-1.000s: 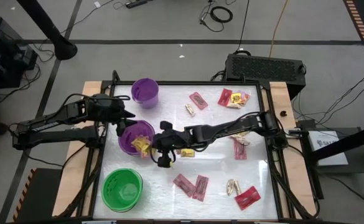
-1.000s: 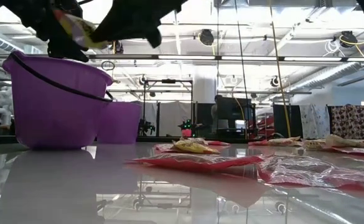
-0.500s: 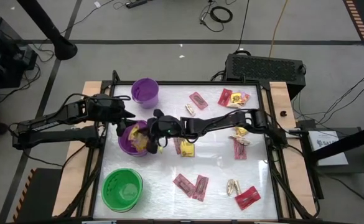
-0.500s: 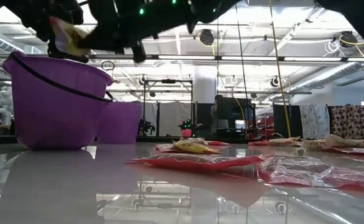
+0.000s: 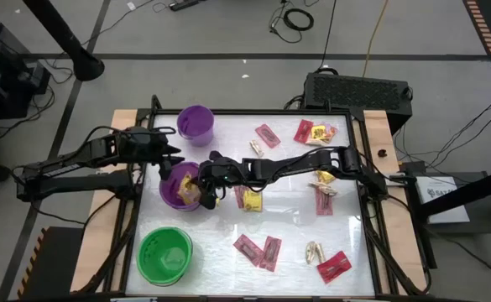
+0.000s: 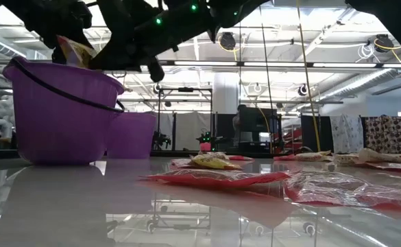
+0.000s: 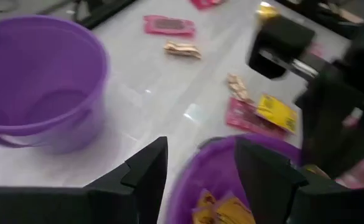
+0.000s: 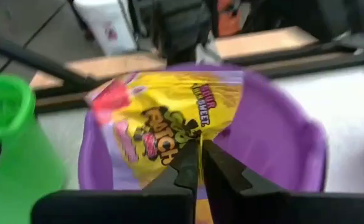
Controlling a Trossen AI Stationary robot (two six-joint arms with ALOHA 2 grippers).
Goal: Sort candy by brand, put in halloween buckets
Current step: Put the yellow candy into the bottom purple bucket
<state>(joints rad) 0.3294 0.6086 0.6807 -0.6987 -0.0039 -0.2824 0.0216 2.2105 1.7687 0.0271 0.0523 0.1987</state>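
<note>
My right gripper (image 8: 198, 157) is shut on a yellow candy packet (image 8: 172, 118) over the mouth of the wider purple bucket (image 5: 178, 195). In the low view the packet (image 6: 73, 51) sits at that bucket's rim (image 6: 63, 72). My left gripper (image 7: 200, 168) is open at the bucket's far rim (image 7: 216, 144), one finger outside it and one over the inside. More yellow packets (image 7: 216, 208) lie in this bucket. The small purple bucket (image 5: 195, 123) and the green bucket (image 5: 164, 254) stand on the table. My right gripper pinches the yellow packet between its two fingers at one edge (image 8: 191, 138), reaching in from the table's right and slanting down. The packet is lifted clear, hanging over the wider purple bucket's opening. My left gripper straddles the bucket's far rim; whether it touches, I cannot tell.
Loose candy lies on the table's right half: pink-red packets (image 5: 258, 250), (image 5: 267, 134), (image 5: 332, 266), a yellow packet (image 5: 251, 204), and tan pieces (image 5: 315, 250). The right arm (image 5: 304, 166) stretches across the middle of the table. Wooden side rails (image 5: 379, 143) flank the white top.
My right gripper carried the yellow packet from the bucket's near right side toward the table's left and far edge, over the wider purple bucket. It then sank, so the packet sits lower at the rim. It stayed shut on the packet.
</note>
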